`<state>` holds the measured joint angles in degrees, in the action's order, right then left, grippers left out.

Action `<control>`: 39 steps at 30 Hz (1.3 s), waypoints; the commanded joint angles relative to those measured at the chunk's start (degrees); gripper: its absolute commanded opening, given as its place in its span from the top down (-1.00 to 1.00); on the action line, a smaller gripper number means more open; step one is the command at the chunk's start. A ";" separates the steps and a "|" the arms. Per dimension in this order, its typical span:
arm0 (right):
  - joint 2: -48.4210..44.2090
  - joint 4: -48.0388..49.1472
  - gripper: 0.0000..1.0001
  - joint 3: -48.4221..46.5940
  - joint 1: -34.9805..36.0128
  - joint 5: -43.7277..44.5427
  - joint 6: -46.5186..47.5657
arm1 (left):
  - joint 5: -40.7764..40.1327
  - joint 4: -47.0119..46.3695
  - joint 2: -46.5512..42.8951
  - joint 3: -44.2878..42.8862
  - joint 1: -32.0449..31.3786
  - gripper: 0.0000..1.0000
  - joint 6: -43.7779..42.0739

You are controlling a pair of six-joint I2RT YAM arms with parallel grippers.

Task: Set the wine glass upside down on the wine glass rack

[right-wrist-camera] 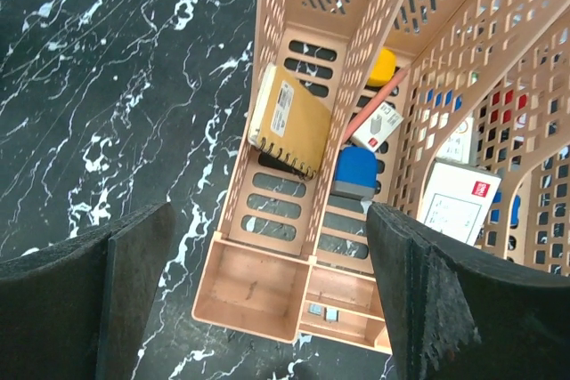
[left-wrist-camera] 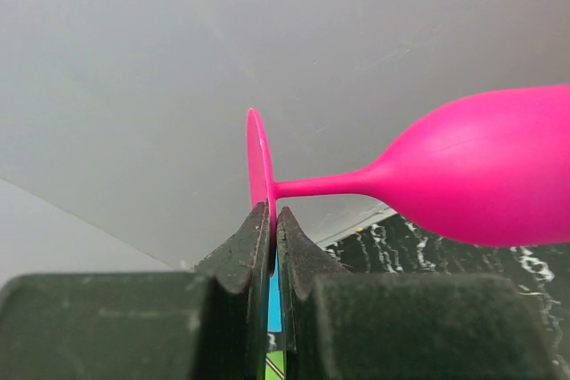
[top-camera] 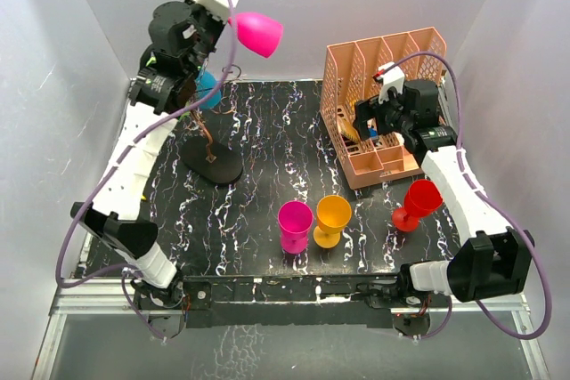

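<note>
The left hand (top-camera: 228, 17) is raised high over the far left corner of the tabletop (top-camera: 267, 131). Its fingers (left-wrist-camera: 240, 246) are pressed together on the rim of the foot of the glass (top-camera: 258, 33). In the left wrist view, the thin pink disc of the foot is pinched edge-on between the two pads. The glass (left-wrist-camera: 481, 175) lies on its side in the air, with stem level and bowl pointing right, touching nothing else.

The rack (top-camera: 214, 165) stands below the left hand, its black disc base on the tabletop and its post rising behind the arm. A teal object (top-camera: 211, 92) sits near the top of the post. The arm hides the wire arms, so I cannot tell whether the object hangs from them.

The right hand (top-camera: 374, 126) hovers over the near end of the peach organizer (top-camera: 383, 60) with its fingers (right-wrist-camera: 134, 282) spread wide. It holds nothing and touches nothing. Under it the organizer (right-wrist-camera: 267, 291) holds a spiral notebook (right-wrist-camera: 289, 122), a blue item (right-wrist-camera: 356, 171) and a white box (right-wrist-camera: 459, 198).

Near the front edge a magenta glass (top-camera: 295, 224) and an orange glass (top-camera: 332, 218) stand upright just beside each other. A red glass (top-camera: 419, 202) stands farther right, close to the right arm.
</note>
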<state>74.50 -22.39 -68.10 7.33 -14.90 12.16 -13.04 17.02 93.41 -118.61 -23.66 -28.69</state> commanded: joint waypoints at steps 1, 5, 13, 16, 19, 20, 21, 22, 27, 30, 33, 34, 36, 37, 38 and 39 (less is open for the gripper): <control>-2.73 5.00 -0.97 0.59 -1.27 -4.05 1.28 | -7.24 -6.66 0.56 0.23 -2.89 1.00 -11.94; -2.44 4.99 -0.97 1.20 -2.09 -4.79 1.29 | -10.97 -9.95 1.50 2.43 -4.30 1.00 -19.49; -1.55 4.87 -0.97 1.23 -3.95 -7.57 0.11 | -12.07 -12.99 1.87 7.49 -5.34 1.00 -27.73; -1.37 4.88 -0.97 1.38 -4.47 -8.13 -0.03 | -11.13 -12.86 1.42 9.91 -5.28 1.00 -29.36; -1.04 4.85 -0.97 1.30 -4.90 -8.75 -0.44 | -9.90 -11.90 0.67 11.63 -5.31 1.00 -30.26; -1.02 4.90 -0.97 1.34 -5.07 -9.01 -0.54 | -9.59 -11.53 0.47 12.18 -5.34 1.00 -30.80; -0.95 4.91 -0.97 1.42 -5.20 -9.33 -0.64 | -9.48 -11.36 0.26 12.67 -5.34 1.00 -31.34; -0.97 4.91 -0.97 1.53 -5.34 -9.69 -0.65 | -9.32 -11.20 0.11 13.06 -5.32 1.00 -31.73; -1.35 5.21 -0.97 2.08 -6.11 -10.72 -1.06 | -8.67 -9.54 -0.97 16.03 -5.35 1.00 -33.24; -1.46 5.38 -0.97 2.24 -6.44 -11.17 -1.09 | -8.75 -9.12 -1.55 17.56 -5.34 1.00 -34.24; -1.64 5.49 -0.97 2.39 -6.69 -11.22 -1.10 | -8.92 -8.86 -2.28 18.27 -5.34 1.00 -34.66; -1.64 5.56 -0.97 2.48 -6.76 -11.27 -1.09 | -9.03 -8.72 -2.55 18.35 -5.31 1.00 -34.69; -1.74 5.68 -0.97 2.61 -6.89 -11.35 -1.18 | -9.11 -8.31 -2.99 18.54 -5.34 1.00 -34.74; -1.79 5.80 -0.97 2.68 -6.97 -11.44 -1.18 | -9.11 -8.01 -3.31 18.66 -5.33 1.00 -34.65; -1.89 5.85 -0.97 2.84 -7.05 -11.40 -1.18 | -9.09 -7.75 -3.62 18.86 -5.34 1.00 -34.67; -1.90 5.94 -0.97 2.95 -7.11 -11.51 -1.24 | -9.02 -7.45 -3.93 19.04 -5.30 1.00 -34.56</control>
<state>74.28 -20.67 -65.73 0.82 -25.50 11.64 -22.00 9.69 95.39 -99.59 -28.73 -62.87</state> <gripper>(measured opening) 0.984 0.018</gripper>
